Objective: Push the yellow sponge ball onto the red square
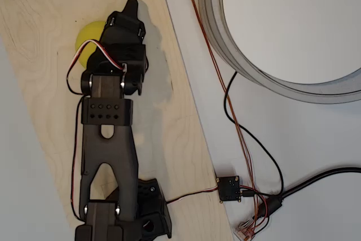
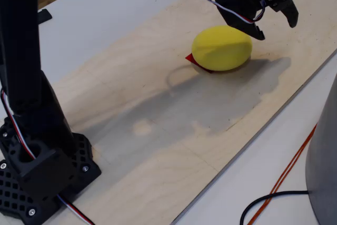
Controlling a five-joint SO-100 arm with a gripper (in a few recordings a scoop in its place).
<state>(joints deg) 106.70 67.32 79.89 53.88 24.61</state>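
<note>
Plywood board [image 2: 158,125] on a white table: yellow sponge ball [image 2: 221,48] sits over the red square [image 2: 190,58].

Gripper [image 2: 274,22] hovers beside the ball; fingers part open. Any further nudge could roll the light ball off the square.
</note>
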